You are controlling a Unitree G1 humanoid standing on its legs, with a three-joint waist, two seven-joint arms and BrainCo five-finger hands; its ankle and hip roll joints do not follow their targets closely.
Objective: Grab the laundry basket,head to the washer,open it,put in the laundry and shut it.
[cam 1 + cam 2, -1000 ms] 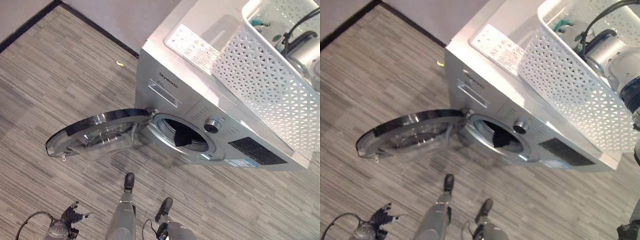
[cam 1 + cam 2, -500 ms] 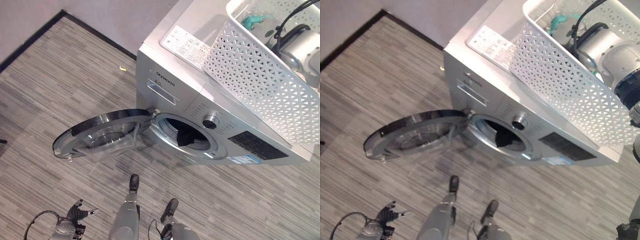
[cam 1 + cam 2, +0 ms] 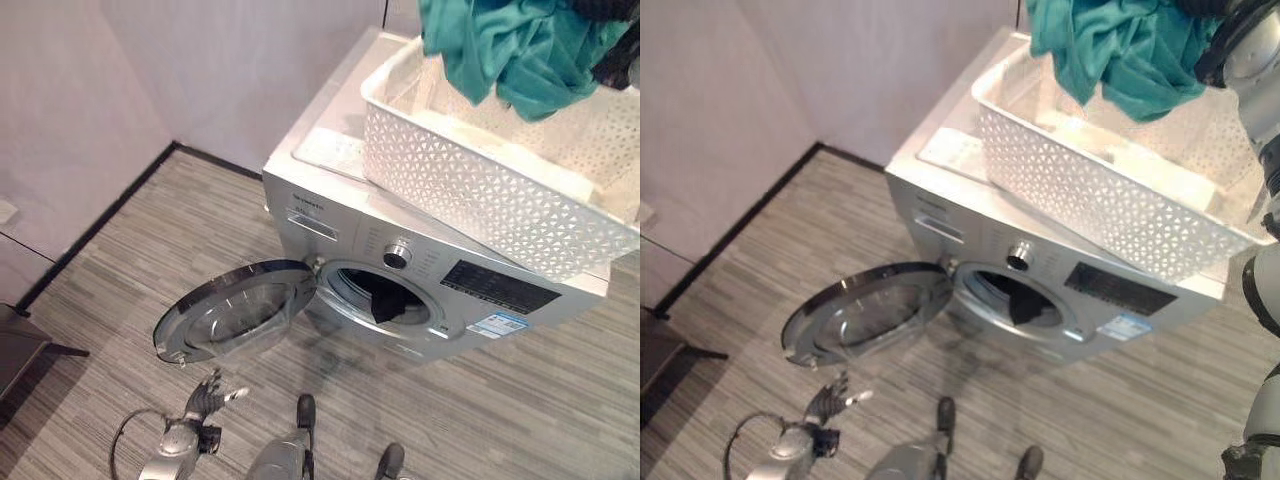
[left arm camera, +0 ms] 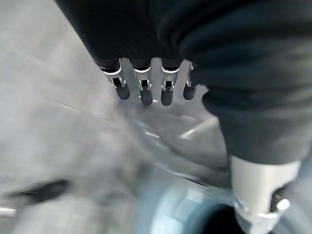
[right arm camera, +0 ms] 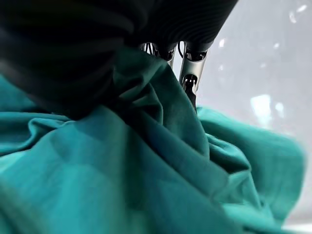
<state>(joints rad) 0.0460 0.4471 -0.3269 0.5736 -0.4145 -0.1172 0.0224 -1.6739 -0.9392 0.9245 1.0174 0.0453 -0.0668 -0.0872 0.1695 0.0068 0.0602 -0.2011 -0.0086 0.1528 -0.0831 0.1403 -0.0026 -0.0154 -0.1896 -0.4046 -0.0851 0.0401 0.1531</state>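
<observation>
Right hand [image 5: 187, 68]: fingers curled into a bunched teal cotton garment [image 3: 510, 50], gripping it from above so the cloth hangs free, clear of the container beneath. White perforated plastic laundry basket [image 3: 480, 190]: rests on the flat top of the silver front-loading washing machine [image 3: 330, 215], parked there, in all likelihood, to leave the hand free for transfer; the garment's lower folds dangle above its interior. Round glass-and-chrome washer door [image 3: 235, 315]: swung fully open toward the robot's left, low over the grey striped wood-look floor [image 3: 110, 260], leaving the dark drum opening [image 3: 385, 297] unobstructed for loading. Left hand [image 3: 205, 395]: at about door height, just beside the open door, fingers straight and relaxed, holding nothing. Judged step: lifting laundry out of the basket.
</observation>
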